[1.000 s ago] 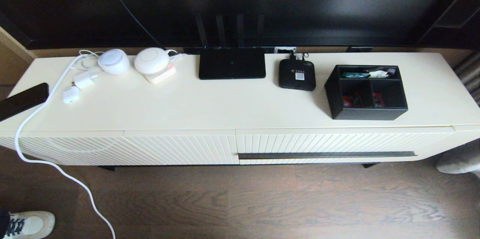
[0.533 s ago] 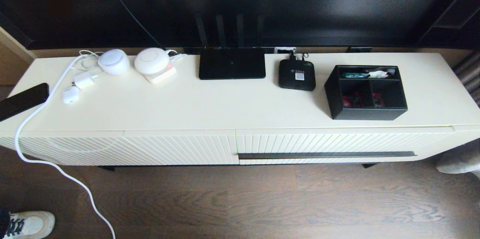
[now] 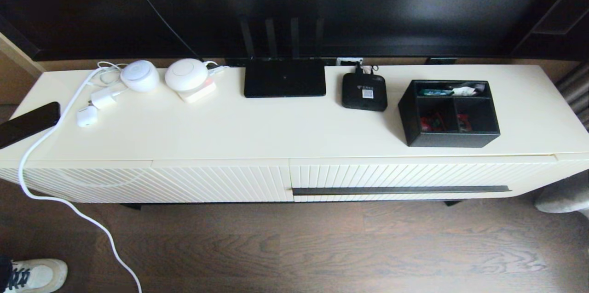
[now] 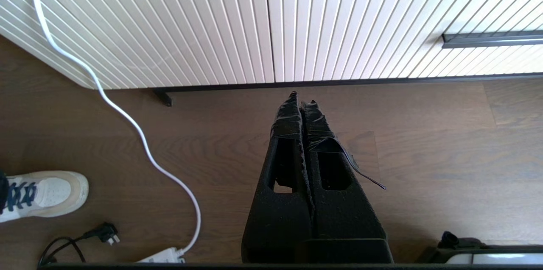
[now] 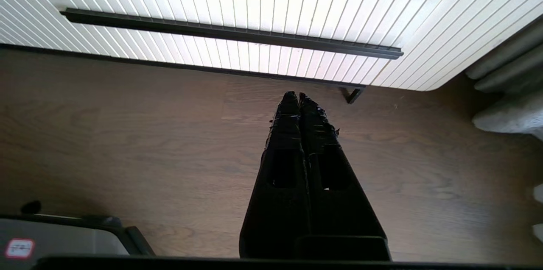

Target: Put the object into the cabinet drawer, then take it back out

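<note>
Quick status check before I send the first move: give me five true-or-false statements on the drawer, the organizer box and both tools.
1. The cabinet drawer is closed. True.
2. The organizer box sits inside the drawer. False: it stands on the cabinet top, above the drawer.
3. The left tool is shut and holds nothing. True.
4. The right tool grips the bar handle. False: it is shut over the floor, short of the handle.
5. The box stands left of the set-top box. False: it stands to its right.
</note>
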`<state>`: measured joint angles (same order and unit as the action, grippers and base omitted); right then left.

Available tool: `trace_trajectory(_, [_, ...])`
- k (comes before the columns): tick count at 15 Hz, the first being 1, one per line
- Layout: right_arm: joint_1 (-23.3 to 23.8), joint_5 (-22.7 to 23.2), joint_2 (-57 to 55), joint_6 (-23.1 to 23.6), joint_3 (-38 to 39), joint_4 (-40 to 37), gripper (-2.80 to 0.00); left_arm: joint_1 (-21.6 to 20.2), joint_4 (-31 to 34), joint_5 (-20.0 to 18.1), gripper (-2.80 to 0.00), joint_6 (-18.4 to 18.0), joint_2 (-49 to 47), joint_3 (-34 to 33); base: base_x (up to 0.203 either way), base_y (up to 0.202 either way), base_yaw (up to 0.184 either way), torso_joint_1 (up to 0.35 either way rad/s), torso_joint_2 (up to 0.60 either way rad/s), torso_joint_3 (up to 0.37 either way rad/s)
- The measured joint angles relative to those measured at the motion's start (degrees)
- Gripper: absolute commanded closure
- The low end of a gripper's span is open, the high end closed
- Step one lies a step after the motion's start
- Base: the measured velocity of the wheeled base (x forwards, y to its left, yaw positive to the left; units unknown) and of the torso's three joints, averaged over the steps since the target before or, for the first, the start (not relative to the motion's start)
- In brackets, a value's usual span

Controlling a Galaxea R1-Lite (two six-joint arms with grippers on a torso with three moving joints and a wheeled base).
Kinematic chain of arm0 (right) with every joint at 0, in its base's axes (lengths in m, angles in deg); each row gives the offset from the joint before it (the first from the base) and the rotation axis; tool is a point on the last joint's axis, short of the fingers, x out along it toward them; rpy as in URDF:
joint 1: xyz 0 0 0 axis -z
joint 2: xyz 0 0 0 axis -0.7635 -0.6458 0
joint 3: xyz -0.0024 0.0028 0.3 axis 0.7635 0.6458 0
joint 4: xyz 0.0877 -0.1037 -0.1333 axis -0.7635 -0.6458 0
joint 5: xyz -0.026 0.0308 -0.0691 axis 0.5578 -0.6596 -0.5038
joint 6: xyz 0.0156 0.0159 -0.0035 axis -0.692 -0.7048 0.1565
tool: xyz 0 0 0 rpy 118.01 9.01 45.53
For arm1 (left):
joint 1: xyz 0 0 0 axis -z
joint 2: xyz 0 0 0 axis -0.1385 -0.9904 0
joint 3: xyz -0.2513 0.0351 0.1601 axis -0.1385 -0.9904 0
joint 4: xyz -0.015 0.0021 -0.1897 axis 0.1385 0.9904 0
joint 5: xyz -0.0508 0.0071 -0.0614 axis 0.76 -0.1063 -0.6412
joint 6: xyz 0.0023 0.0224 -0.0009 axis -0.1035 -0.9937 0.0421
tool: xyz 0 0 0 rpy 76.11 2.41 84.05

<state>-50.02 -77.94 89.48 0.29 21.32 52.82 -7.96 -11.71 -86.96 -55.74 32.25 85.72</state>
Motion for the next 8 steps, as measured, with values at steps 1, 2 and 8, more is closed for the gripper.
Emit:
trace_trajectory(1, [0.0,0.0,0.0,0.0,0.0,0.0,0.0,0.0,0.0,0.0,0.0,0.0,0.0,0.0,0.0,0.0,0.0,0.0,0.0,0.0])
trace_trajectory(2, [0.0,0.0,0.0,0.0,0.0,0.0,0.0,0.0,0.0,0.0,0.0,0.0,0.0,0.0,0.0,0.0,0.0,0.0,0.0,0.0])
trace_trajectory(8, [0.0,0.0,0.0,0.2,0.0,-0.1,0.0,0.0,0.0,0.0,0.0,0.0,0.0,0.0,0.0,0.0,0.0,0.0,0.0,0.0])
